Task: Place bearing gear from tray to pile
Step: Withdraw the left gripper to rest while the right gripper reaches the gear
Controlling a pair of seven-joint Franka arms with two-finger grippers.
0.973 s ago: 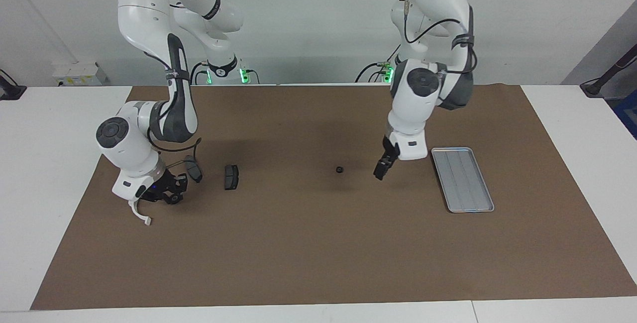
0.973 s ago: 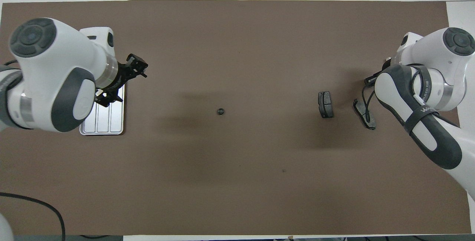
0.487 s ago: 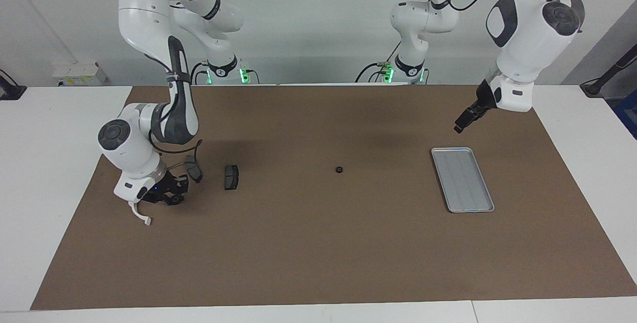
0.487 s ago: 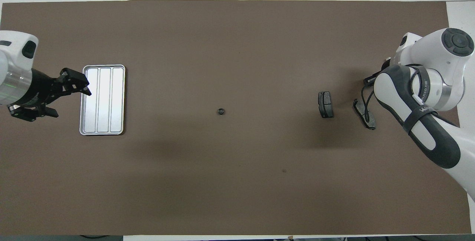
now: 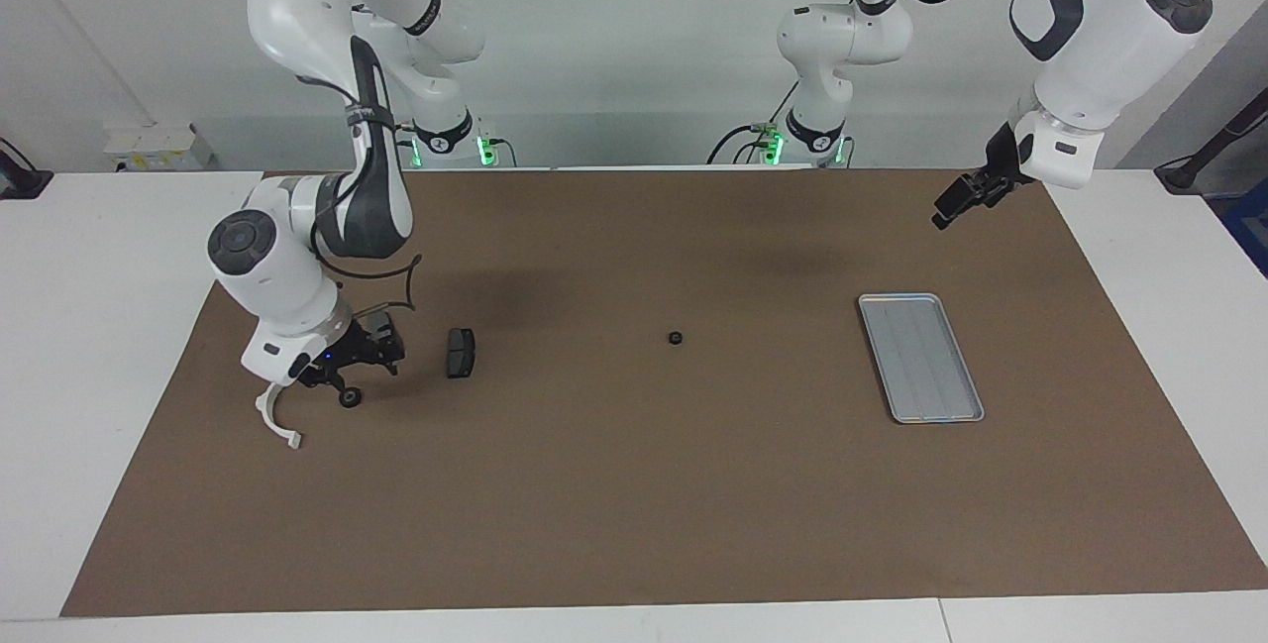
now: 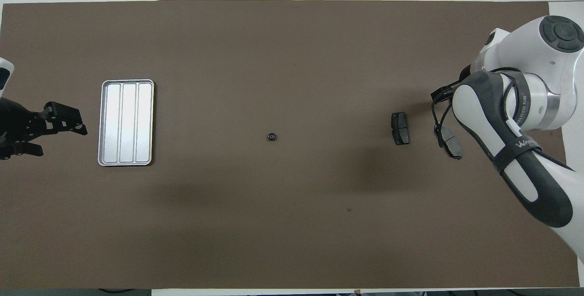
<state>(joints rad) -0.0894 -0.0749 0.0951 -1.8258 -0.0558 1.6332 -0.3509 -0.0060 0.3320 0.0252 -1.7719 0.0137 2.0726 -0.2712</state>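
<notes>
The bearing gear, a small dark ring, lay on the matte brown mat that covered the white surface. It sat about midway between the tray and the pile, well apart from both. The tray was flat silver-grey metal with rounded corners, a raised rim and lengthwise ridges.

The pile lay toward the right arm's end: a curved white plastic bracket and two dark grey, slab-like brake pads.

The right gripper hung low over the pile, between the bracket and the nearer pad; it was open. A small dark round part sat just under it.

The left gripper waited in the air over the mat's edge at its own end, its black fingers spread wide and holding nothing.
</notes>
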